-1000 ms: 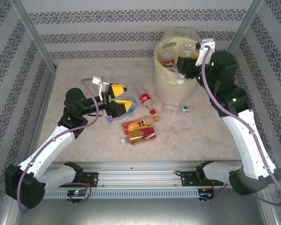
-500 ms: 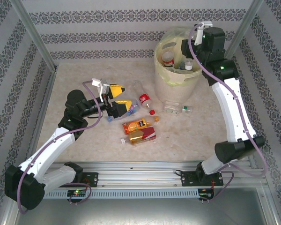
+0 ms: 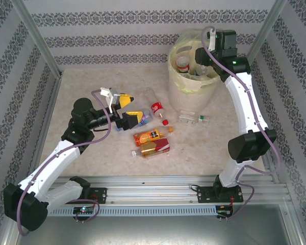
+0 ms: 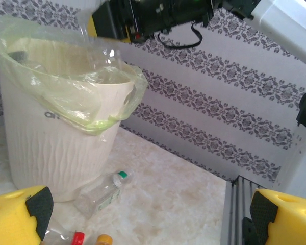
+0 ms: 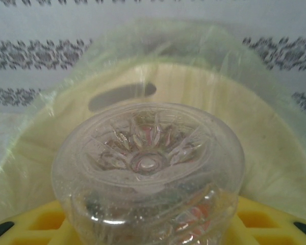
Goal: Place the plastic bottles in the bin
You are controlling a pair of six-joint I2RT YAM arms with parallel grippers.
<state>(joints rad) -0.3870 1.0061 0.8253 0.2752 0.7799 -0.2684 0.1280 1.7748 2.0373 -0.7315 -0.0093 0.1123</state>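
My right gripper (image 3: 203, 64) hangs over the bin (image 3: 186, 94), shut on a clear plastic bottle (image 5: 148, 168) whose ribbed base faces the wrist camera, with the bagged bin mouth (image 5: 255, 132) behind it. One bottle with a red label (image 3: 182, 64) lies inside the bin. My left gripper (image 3: 132, 107) is open above the table, left of several bottles: a red-labelled one (image 3: 156, 105), an orange one (image 3: 150, 136), a red and orange one (image 3: 153, 148) and a blue-labelled one (image 3: 144, 118). A clear bottle with a green cap (image 4: 99, 191) lies at the bin's foot (image 4: 51, 153).
Patterned walls close the table on three sides, with metal posts at the corners. The red-labelled bottle has a red cap (image 3: 166, 122). The aluminium rail (image 3: 153, 186) with the arm bases runs along the near edge. Bare table lies right of the bin.
The right arm has moved down and back, carrying the clear bottle lower over the bin's far side. The left gripper has barely moved.
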